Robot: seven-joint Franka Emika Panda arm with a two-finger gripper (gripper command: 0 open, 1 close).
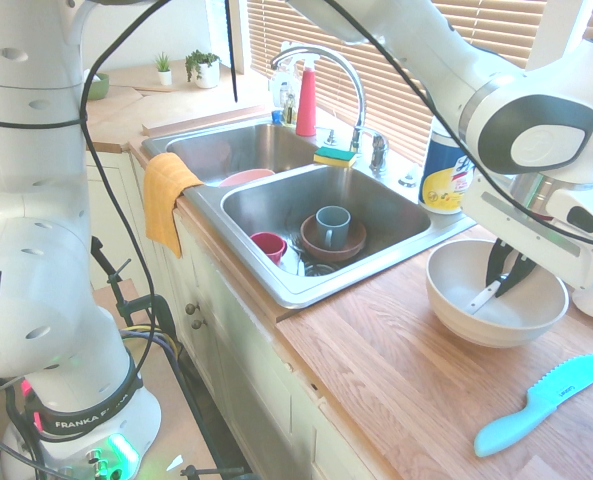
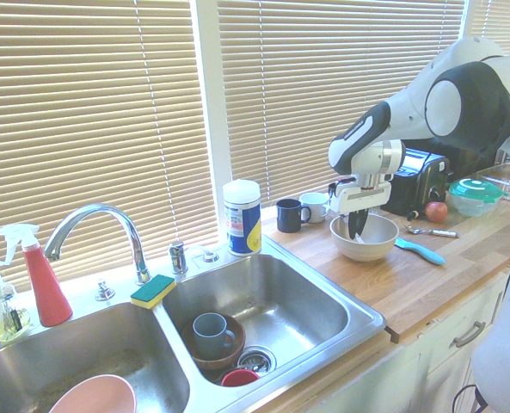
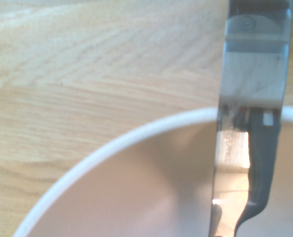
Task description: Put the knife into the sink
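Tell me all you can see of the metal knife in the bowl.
The knife is slim, shiny, silver-grey metal. It slants inside the white bowl on the wooden counter, its lower end near the bowl's bottom. Its upper part runs up between the fingers of the gripper, which points down into the bowl and is shut on it.

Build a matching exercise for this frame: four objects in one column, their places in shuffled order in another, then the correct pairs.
Objects:
1. knife
2. teal plastic knife
3. yellow cloth
4. grey mug

Places:
A. draped over the sink's front edge
B. flat on the wooden counter, beside the white bowl
C. inside the white bowl, between the fingers of the closed end effector
D. in a brown bowl in the sink basin

Pairs: 1-C, 2-B, 3-A, 4-D
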